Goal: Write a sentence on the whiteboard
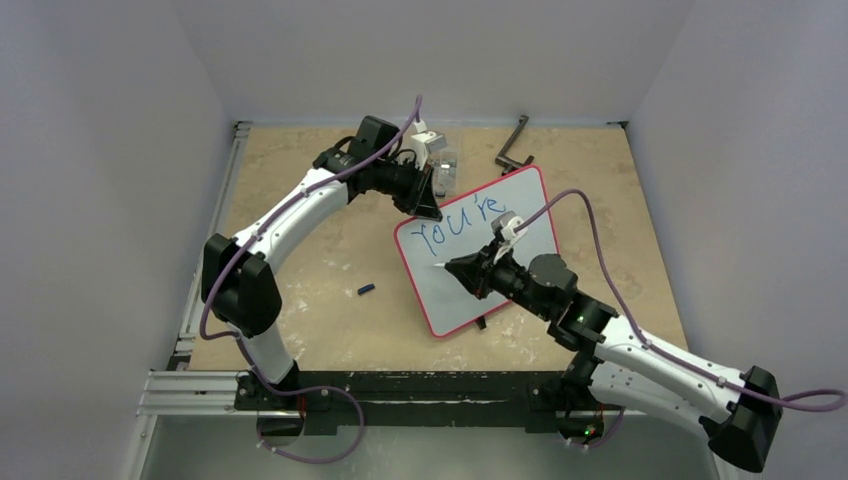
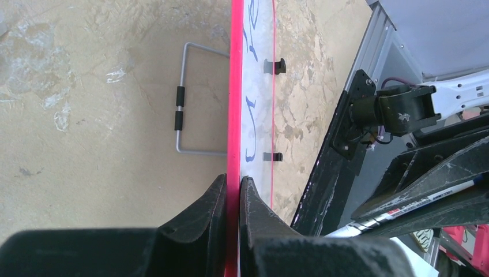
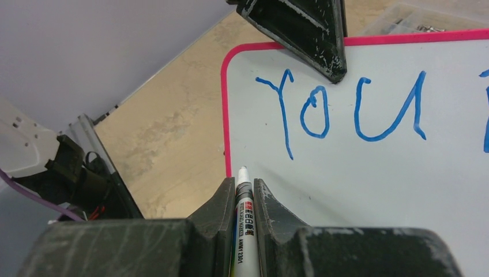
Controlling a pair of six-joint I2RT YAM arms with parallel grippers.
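Note:
The whiteboard (image 1: 520, 225), white with a red frame, stands tilted at the table's middle. Blue writing on it reads "You're" (image 1: 462, 224); the right wrist view shows "You" (image 3: 340, 109). My left gripper (image 1: 428, 205) is shut on the board's top-left red edge (image 2: 233, 115), one finger on each face. My right gripper (image 1: 450, 266) is shut on a whiteboard marker (image 3: 244, 231); its uncapped tip (image 3: 243, 171) sits near the board's left edge, below the "Y". I cannot tell whether the tip touches the board.
A small dark marker cap (image 1: 366, 290) lies on the table left of the board. A black angled tool (image 1: 514, 147) and a clear box (image 1: 445, 168) sit at the back. A wire stand (image 2: 187, 104) shows behind the board.

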